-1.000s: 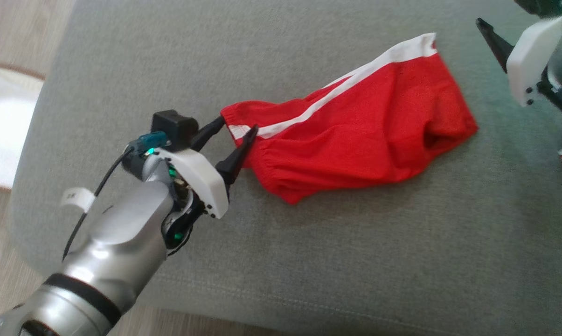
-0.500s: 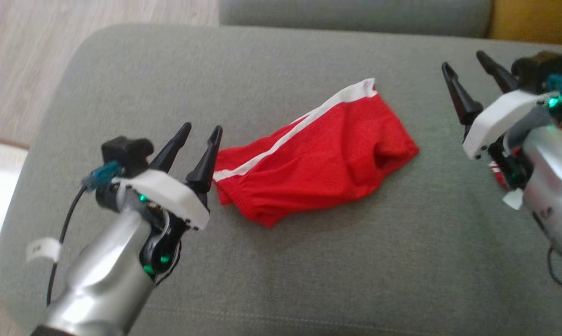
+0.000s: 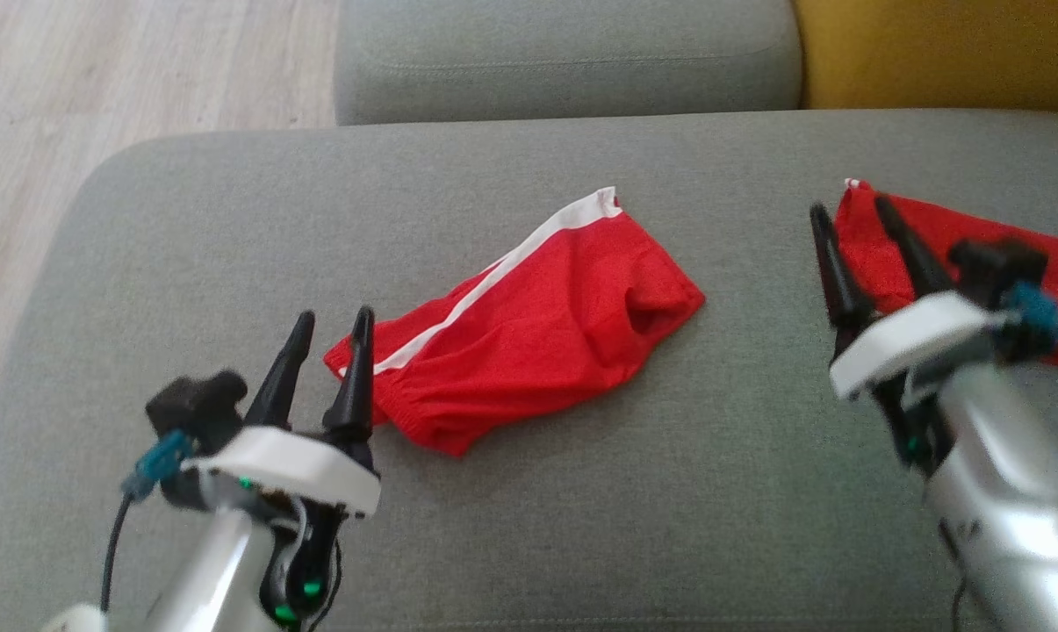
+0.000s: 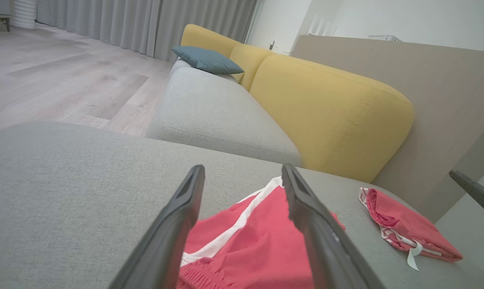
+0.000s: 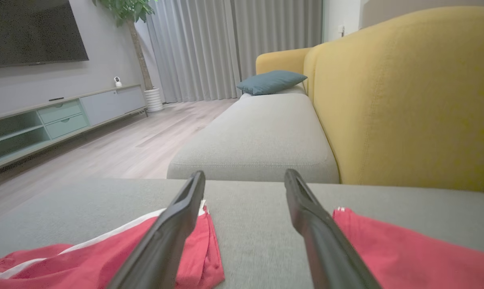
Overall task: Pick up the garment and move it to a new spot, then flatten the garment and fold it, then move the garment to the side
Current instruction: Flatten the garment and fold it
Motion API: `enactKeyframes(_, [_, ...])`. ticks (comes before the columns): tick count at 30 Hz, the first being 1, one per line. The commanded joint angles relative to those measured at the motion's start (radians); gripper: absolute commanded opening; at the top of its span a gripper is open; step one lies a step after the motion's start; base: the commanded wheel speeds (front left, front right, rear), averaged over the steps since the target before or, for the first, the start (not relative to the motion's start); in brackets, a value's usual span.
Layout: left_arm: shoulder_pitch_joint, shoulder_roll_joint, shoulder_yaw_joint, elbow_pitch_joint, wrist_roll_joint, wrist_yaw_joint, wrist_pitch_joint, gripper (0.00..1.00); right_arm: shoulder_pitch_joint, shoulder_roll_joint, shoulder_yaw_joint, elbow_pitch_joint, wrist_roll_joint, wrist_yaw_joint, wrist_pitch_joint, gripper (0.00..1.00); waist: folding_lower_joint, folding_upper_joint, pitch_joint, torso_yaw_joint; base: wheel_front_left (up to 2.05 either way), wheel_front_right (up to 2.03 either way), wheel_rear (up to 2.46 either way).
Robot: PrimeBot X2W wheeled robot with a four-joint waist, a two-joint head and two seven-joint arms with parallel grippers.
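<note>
Though unheld, garment beside left gripper

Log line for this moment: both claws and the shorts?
left claw: open, empty | right claw: open, empty | red shorts: lying unheld on grey cushion | second red garment: right side

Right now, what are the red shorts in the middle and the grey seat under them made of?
The red shorts look like thin, soft cloth, maybe sporty mesh: matte, wrinkly, gathered at the waistband, with a white stripe. The grey seat looks like a padded cushion under woven fabric: fine speckled weave, rounded corners. Exact fibres I cannot tell.
</note>
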State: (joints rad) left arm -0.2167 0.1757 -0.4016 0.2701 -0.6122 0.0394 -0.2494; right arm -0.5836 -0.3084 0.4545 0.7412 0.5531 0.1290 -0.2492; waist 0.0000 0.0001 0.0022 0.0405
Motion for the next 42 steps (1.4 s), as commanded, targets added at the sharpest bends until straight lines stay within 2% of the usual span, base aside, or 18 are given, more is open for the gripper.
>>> enactKeyframes(1, [-0.016, 0.001, 0.066, -0.044, 0.032, -0.008, -0.012, 1.00, 0.038, 0.029, -0.043, -0.061, -0.044, 0.002, -0.012, 1.00, 0.0000, -0.0001, -0.007, -0.009, 0.00, 0.00, 0.00])
enactKeyframes(6, [0.078, -0.049, 0.150, -0.059, 0.124, -0.041, -0.012, 1.00, 0.215, 0.120, -0.201, -0.198, -0.238, 0.002, -0.012, 1.00, 0.0000, -0.0001, -0.011, -0.022, 0.00, 0.00, 0.00])
enactKeyframes(11, [0.132, -0.082, 0.206, -0.057, 0.198, -0.088, -0.012, 1.00, 0.337, 0.211, -0.312, -0.292, -0.364, 0.002, -0.008, 1.00, 0.0000, -0.0001, -0.011, -0.028, 0.00, 0.00, 0.00])
enactKeyframes(16, [0.141, -0.105, 0.245, -0.048, 0.231, -0.121, -0.012, 1.00, 0.392, 0.246, -0.358, -0.371, -0.412, 0.002, 0.032, 1.00, 0.0000, -0.0001, -0.006, -0.027, 0.00, 0.00, 0.00])
enactKeyframes(20, [0.122, -0.115, 0.250, -0.042, 0.249, -0.138, -0.012, 1.00, 0.408, 0.255, -0.372, -0.409, -0.404, 0.002, 0.076, 1.00, 0.0000, -0.0001, 0.016, -0.013, 0.00, 0.00, 0.00])
enactKeyframes(25, [0.108, -0.121, 0.244, -0.030, 0.259, -0.150, -0.012, 1.00, 0.399, 0.257, -0.374, -0.420, -0.334, 0.002, 0.128, 1.00, 0.0000, -0.0001, 0.050, 0.011, 0.00, 0.00, 0.00])
enactKeyframes(31, [0.082, -0.124, 0.228, -0.009, 0.264, -0.161, -0.012, 1.00, 0.342, 0.258, -0.373, -0.361, -0.055, 0.002, 0.221, 1.00, 0.0000, -0.0001, 0.105, 0.066, 0.00, 0.00, 0.00])
enactKeyframes(35, [0.057, -0.125, 0.201, 0.015, 0.269, -0.165, -0.012, 1.00, 0.267, 0.258, -0.378, -0.258, 0.128, 0.002, 0.269, 1.00, 0.0000, -0.0001, 0.141, 0.124, 0.00, 0.00, 0.00])
enactKeyframes(36, [0.057, -0.125, 0.201, 0.015, 0.269, -0.165, -0.012, 1.00, 0.267, 0.258, -0.378, -0.258, 0.128, 0.002, 0.269, 1.00, 0.0000, -0.0001, 0.141, 0.124, 0.00, 0.00, 0.00])
enactKeyframes(38, [0.042, -0.125, 0.195, 0.022, 0.262, -0.166, -0.012, 1.00, 0.218, 0.258, -0.386, -0.180, 0.204, 0.002, 0.289, 1.00, 0.0000, -0.0001, 0.152, 0.155, 0.00, 0.00, 0.00])
enactKeyframes(42, [0.034, -0.125, 0.190, 0.029, 0.282, -0.167, -0.012, 1.00, 0.156, 0.258, -0.389, -0.073, 0.257, 0.002, 0.298, 1.00, 0.0000, -0.0001, 0.161, 0.186, 0.00, 0.00, 0.00])
